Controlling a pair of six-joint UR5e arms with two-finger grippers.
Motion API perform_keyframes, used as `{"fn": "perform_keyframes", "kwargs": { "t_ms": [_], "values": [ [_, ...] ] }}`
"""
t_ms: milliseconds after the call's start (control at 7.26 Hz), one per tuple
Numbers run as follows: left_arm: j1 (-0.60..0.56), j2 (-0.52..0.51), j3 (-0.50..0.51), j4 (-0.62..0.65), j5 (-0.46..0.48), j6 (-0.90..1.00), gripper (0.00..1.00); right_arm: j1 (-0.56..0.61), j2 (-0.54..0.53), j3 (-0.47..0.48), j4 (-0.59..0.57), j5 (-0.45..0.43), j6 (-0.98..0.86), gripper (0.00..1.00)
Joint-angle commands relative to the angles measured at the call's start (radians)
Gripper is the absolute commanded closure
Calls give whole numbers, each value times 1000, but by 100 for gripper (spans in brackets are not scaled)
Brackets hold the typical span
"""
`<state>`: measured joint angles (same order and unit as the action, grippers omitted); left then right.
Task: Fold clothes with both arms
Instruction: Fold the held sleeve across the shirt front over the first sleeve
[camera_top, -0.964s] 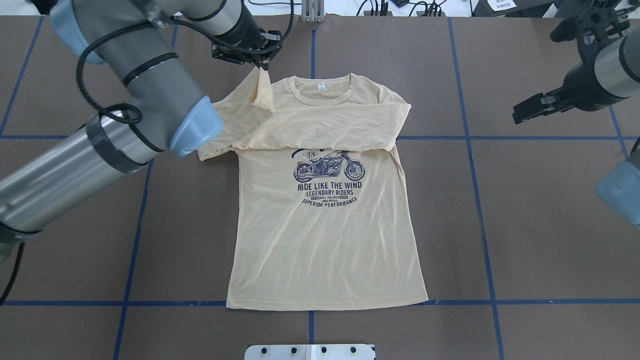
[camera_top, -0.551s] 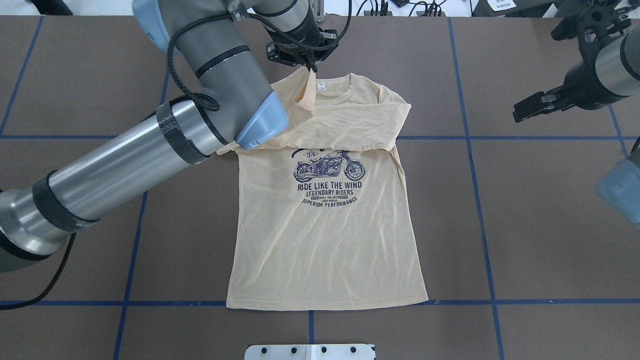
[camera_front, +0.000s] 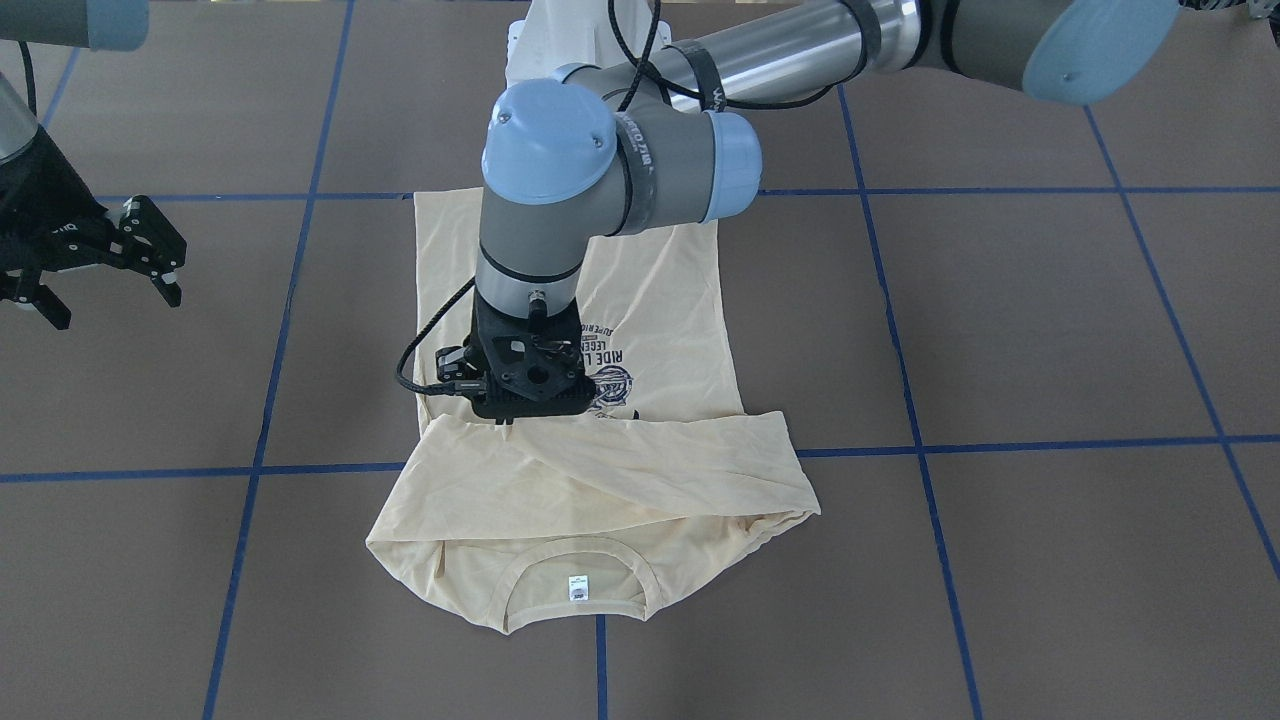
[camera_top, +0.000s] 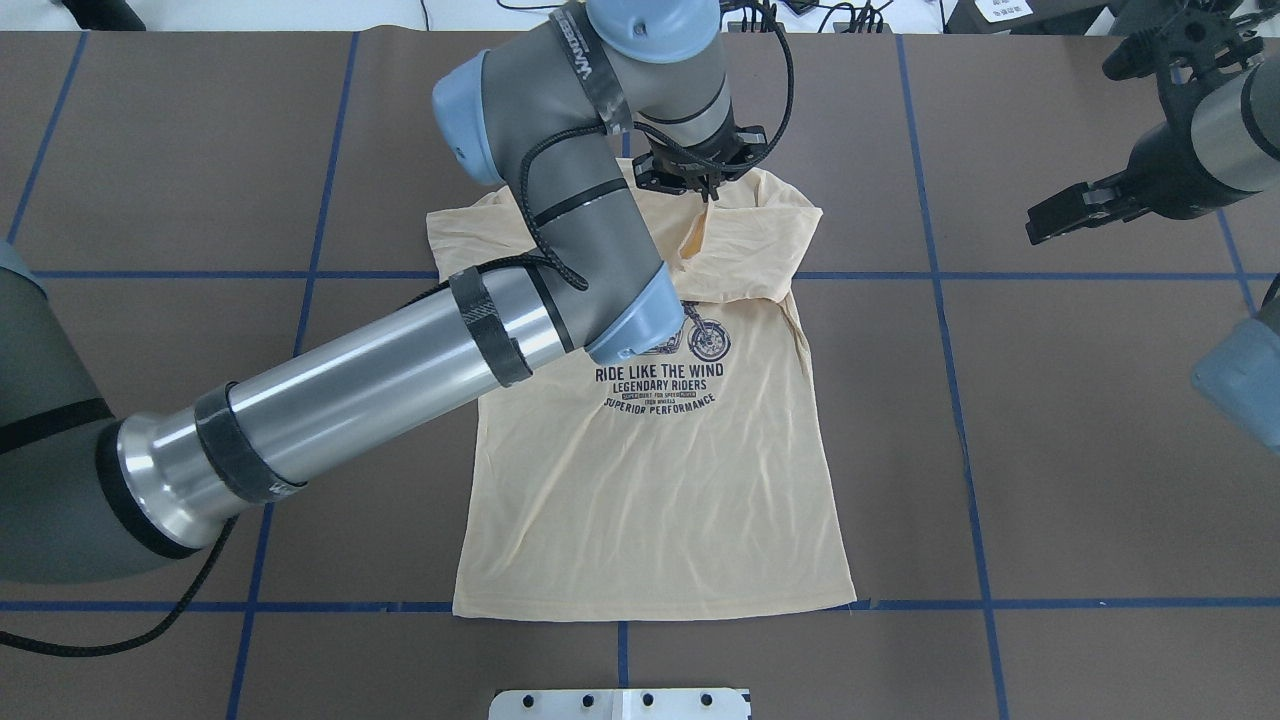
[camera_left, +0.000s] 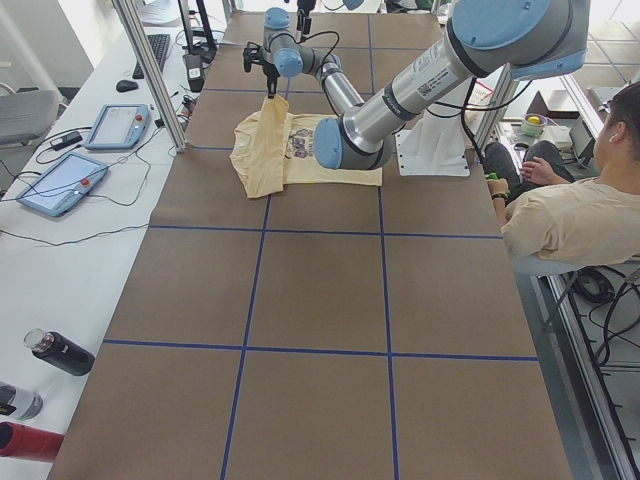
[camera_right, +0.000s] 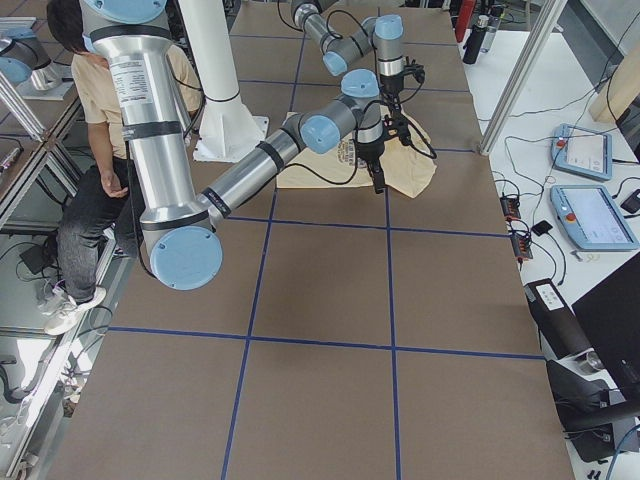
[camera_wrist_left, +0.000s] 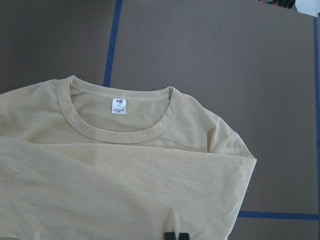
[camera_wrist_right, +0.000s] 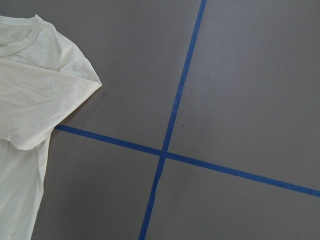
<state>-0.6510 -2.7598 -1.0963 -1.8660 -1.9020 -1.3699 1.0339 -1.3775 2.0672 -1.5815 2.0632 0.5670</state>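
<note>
Left tool: closed on sleeve cuff, held just right of collar.
Sleeve axis: left-right across shirt chest.
Right tool: open, well apart, right.

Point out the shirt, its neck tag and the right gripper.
shirt (camera_top: 650, 500): overhead exterior view, on the plain lower front of the cloth.
neck tag (camera_front: 578, 587): exterior front-facing view, on the middle of the small white tag.
right gripper (camera_top: 1040, 226): overhead exterior view, at the tips of its jaws.

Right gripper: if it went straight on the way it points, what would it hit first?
Most likely the bare brown table near the blue tape cross, just off the shoulder of the shirt. The right gripper tilts down toward that spot, though depth is unclear.
</note>
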Motion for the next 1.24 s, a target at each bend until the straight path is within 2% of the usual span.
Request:
{"fn": "perform_keyframes", "kwargs": {
  "t_ms": [0,138,275,413,551,688,964,1101],
  "values": [
    [34,-39,103,-88,37,-119,100,0,2,-1,0,0,1,0],
    [54,-88,196,-151,85,-188,100,0,3,-1,0,0,1,0],
    [71,-107,247,-226,142,-274,92,0,3,-1,0,0,2,0],
    [83,-118,256,-254,167,-363,66,-2,3,-1,1,0,2,0],
    [97,-138,271,-260,191,-441,31,-2,3,-1,0,0,2,0],
    [100,-142,273,-298,201,-434,1,-2,5,-1,0,0,2,0],
    [105,-149,251,-305,192,-318,0,-2,5,1,1,2,5,0],
    [103,-112,199,-285,173,-237,0,-3,5,2,3,2,31,0]
  ]
}}
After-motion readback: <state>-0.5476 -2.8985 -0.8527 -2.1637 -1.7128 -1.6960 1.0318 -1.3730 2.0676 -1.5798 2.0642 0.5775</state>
